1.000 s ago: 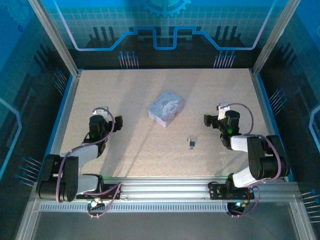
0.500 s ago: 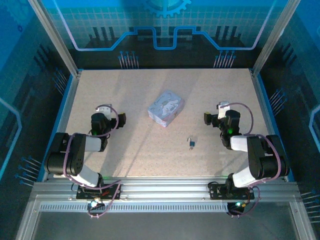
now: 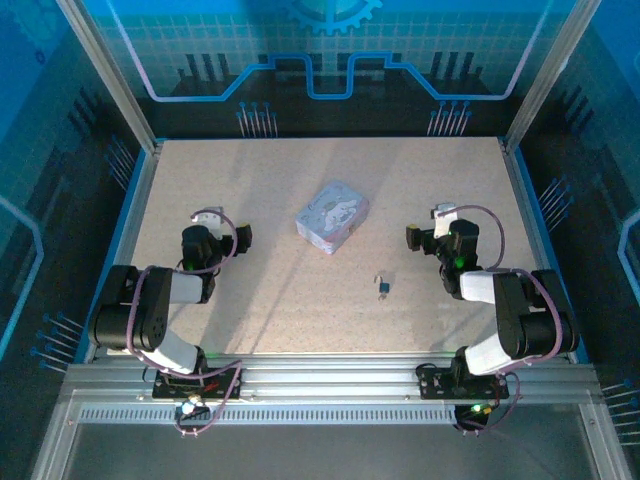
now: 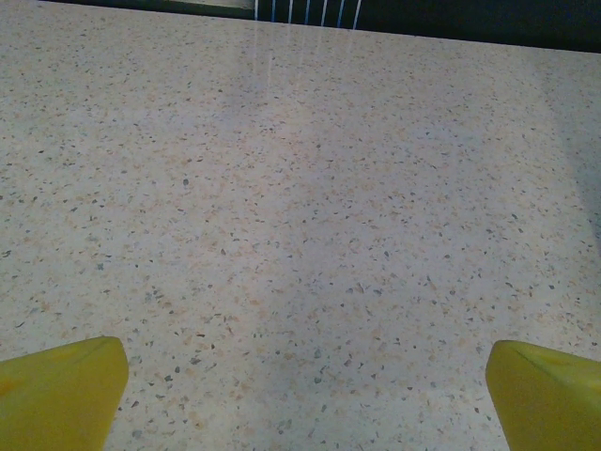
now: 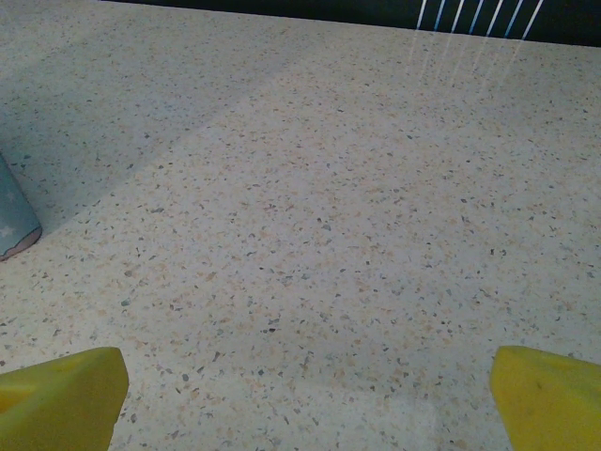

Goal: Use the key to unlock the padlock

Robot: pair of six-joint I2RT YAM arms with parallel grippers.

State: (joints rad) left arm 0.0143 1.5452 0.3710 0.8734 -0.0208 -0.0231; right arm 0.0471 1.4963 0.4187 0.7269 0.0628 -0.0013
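Observation:
The box (image 3: 332, 216), a pale grey-lavender block with whitish markings, lies flat near the table's middle. Its corner (image 5: 13, 222) shows at the left edge of the right wrist view. The padlock (image 3: 382, 287), tiny and dark with a bluish bit, lies on the table in front of the box and slightly right of it. My left gripper (image 3: 215, 233) sits well left of the padlock, open, its yellow fingertips (image 4: 58, 395) wide apart over bare table. My right gripper (image 3: 440, 233) sits right of the padlock, open too, with nothing between its yellow fingertips (image 5: 549, 399).
The speckled beige table (image 3: 300, 320) has a blue raised rim (image 3: 528, 215) and metal frame posts at the back corners. Rows of blue-white pins (image 3: 255, 120) stand beyond the far edge. Metal rails (image 3: 330, 380) run along the near edge.
The left arm has folded up from a low, stretched pose, and its gripper has shifted slightly. The right arm, box and padlock have not moved.

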